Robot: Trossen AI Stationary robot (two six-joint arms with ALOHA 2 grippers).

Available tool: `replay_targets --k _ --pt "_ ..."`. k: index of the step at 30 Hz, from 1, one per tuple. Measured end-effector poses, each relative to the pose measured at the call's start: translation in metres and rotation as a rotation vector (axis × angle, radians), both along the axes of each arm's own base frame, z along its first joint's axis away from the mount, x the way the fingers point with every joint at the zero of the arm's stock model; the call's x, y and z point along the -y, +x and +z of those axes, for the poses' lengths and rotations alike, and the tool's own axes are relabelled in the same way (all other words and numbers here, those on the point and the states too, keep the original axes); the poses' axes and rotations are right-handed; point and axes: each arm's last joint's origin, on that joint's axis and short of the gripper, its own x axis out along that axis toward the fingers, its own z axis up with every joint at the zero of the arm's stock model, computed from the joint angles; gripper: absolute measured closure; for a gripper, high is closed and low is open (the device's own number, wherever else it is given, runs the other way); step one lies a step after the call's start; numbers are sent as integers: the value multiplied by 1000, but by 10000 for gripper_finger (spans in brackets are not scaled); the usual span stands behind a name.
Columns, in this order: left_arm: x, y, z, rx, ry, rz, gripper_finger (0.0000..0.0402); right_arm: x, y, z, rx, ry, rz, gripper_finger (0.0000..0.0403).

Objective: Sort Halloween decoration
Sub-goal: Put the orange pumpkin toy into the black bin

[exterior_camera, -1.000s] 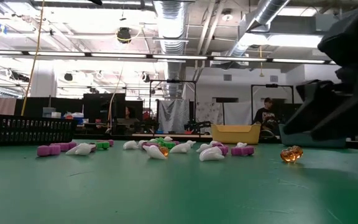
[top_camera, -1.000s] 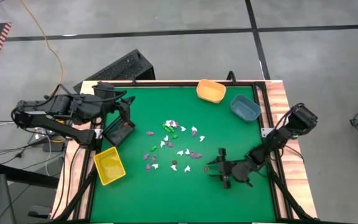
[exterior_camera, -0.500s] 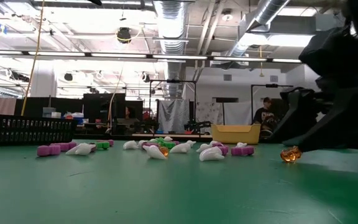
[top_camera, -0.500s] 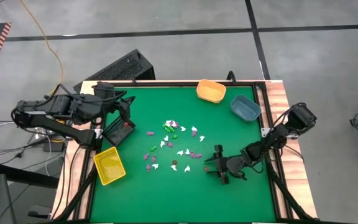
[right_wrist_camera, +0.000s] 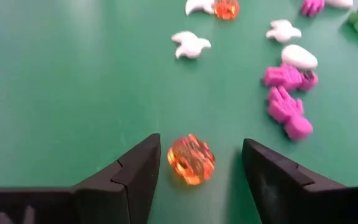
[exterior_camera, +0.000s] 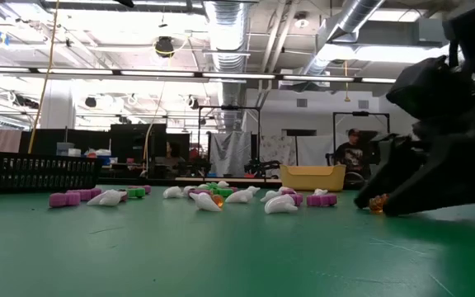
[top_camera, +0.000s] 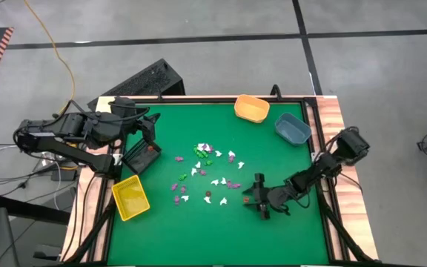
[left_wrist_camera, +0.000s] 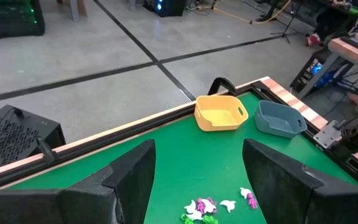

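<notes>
- Between the widely spread fingers of our right gripper, low on the green table, we see an orange trinket, untouched by either finger.
- Just past the fingertips lie purple trinkets, then white ones and another orange piece.
- Farthest off, our left gripper hovers over the black bin, fingers wide and empty.

Bright, even overhead light; right wrist view slightly soft.
</notes>
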Motion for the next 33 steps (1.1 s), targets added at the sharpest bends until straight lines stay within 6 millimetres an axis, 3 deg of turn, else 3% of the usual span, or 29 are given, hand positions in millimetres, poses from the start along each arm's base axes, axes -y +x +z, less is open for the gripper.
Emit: replay_targets --k 6,15,19,28,33 --pt "0 0 0 -1 -1 0 170 -4 8 -22 -5 18 -22 163" --pt "0 0 0 -1 5 9 170 -13 1 -45 -41 77 -134 170" --pt "0 0 0 -1 7 15 170 -17 -2 -46 -28 59 -153 202" --pt "0 0 0 -1 8 15 170 -16 -3 -46 -22 56 -174 315" --pt "0 0 0 -1 8 15 170 -16 -2 -45 -8 69 -173 331"
